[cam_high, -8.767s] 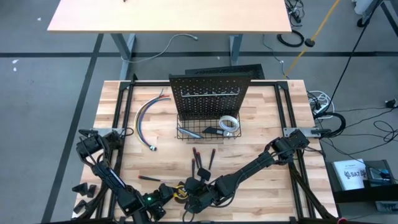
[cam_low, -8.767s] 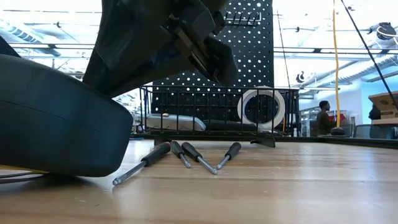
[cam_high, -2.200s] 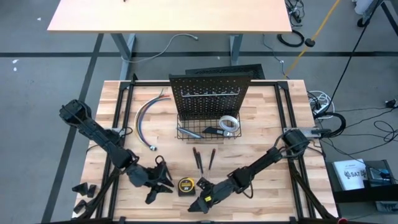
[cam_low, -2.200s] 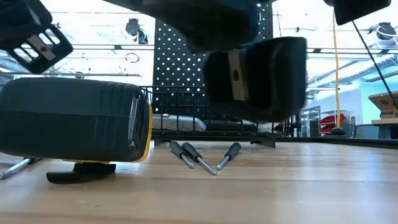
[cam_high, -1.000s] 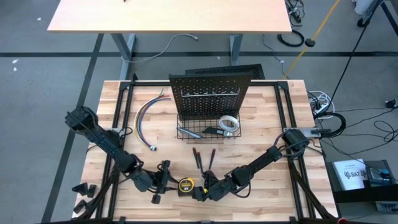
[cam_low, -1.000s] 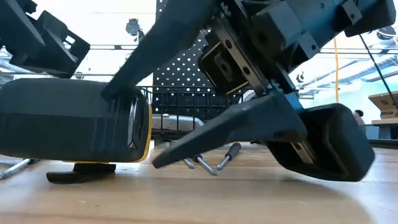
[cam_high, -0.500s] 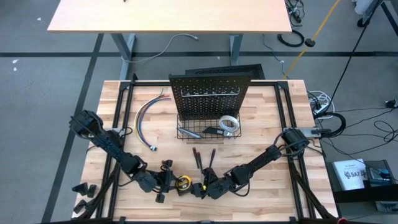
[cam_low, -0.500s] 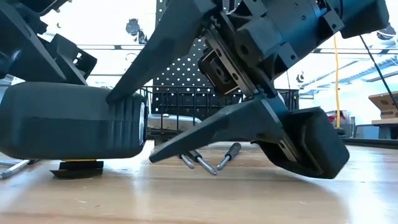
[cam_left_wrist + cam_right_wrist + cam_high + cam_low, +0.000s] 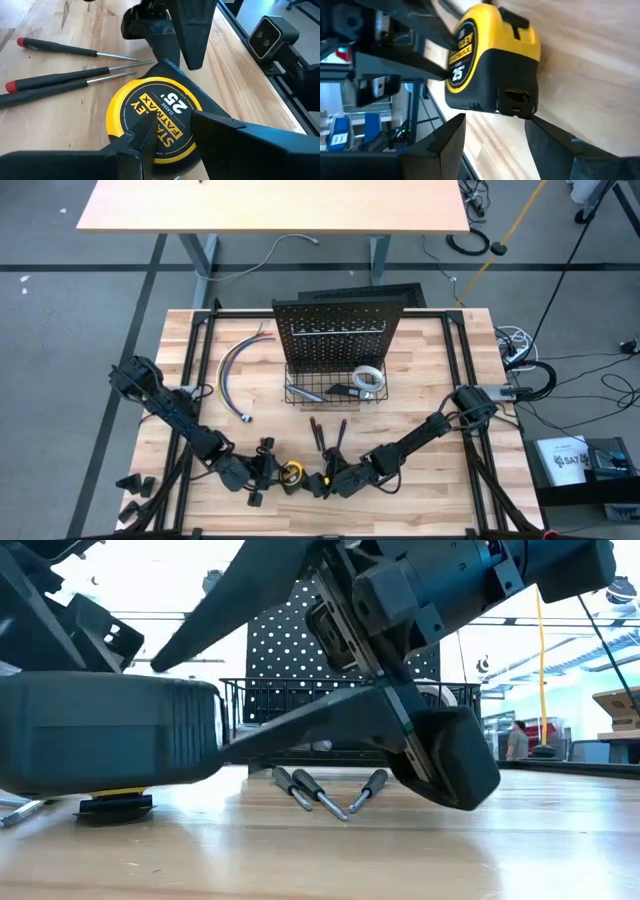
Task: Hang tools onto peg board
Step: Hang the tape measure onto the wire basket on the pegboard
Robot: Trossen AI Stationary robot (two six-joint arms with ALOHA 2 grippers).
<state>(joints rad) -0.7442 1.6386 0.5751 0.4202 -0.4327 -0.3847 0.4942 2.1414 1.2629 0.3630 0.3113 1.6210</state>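
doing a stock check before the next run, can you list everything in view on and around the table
tape measure: 1, yellow and black, near table edge, between both pincers
screwdrivers: 3 seen together, dark with red ends, lying in front of the basket
peg board: 1, black, upright mid-table
wire basket: 1, black, at the board's foot
tape roll: 1, white, in the basket
cables: 1 bundle, coloured, left of the board
table: 1, pale wood
desk: 1, pale, beyond the table
left pincer: fingers part open at tape measure
right pincer: open at tape measure's other side
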